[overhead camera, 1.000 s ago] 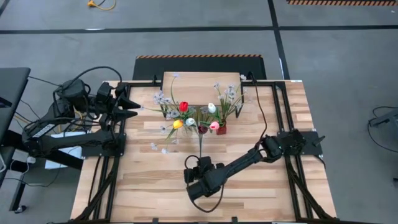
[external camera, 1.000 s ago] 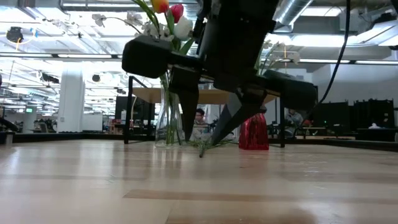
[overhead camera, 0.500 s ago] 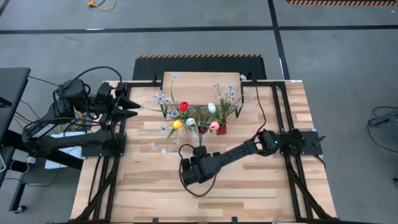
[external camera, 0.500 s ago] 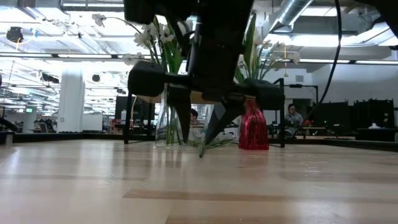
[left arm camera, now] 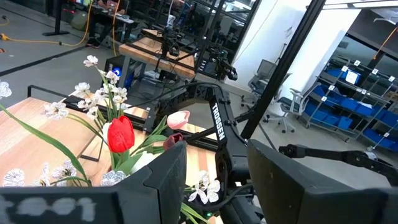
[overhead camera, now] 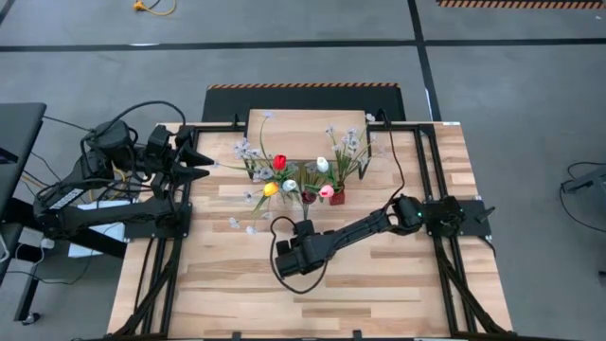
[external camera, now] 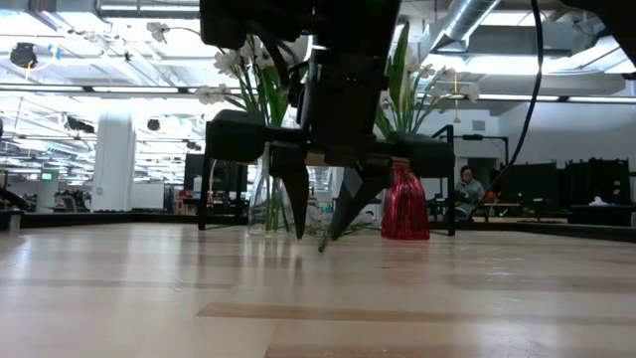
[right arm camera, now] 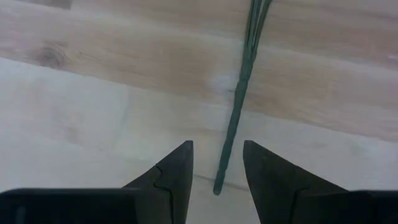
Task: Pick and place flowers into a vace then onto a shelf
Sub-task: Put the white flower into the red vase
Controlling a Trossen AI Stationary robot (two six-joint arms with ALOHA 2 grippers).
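Right gripper (right arm camera: 217, 163) is down low over the table (overhead camera: 227, 284), fingers spread a narrow gap apart, with the cut end of a green stem (right arm camera: 239, 93) sitting right between the tips. Nothing is gripped yet; the low view shows the two fingertips just above the wood, straddling the stem's end (external camera: 321, 244).

By my read this is the pick step for one loose flower: the gripper is lined up and the next move calls for a small drop and a squeeze on that thin stem, which lies flat on the board and could slip or roll if the pinch lands off-centre.

The stem runs straight away from the gripper toward the vases; its long axis goes from the table's middle up to the cluster by the shelf (overhead camera: 308, 121), cut end nearest the gripper, bloom end at the far end. In the high view that bloom is lost among the other flowers (overhead camera: 294, 180), so I cannot tell its colour.

Left gripper (overhead camera: 210, 164) waits at the table's left edge beside the flowers, fingers apart, empty.
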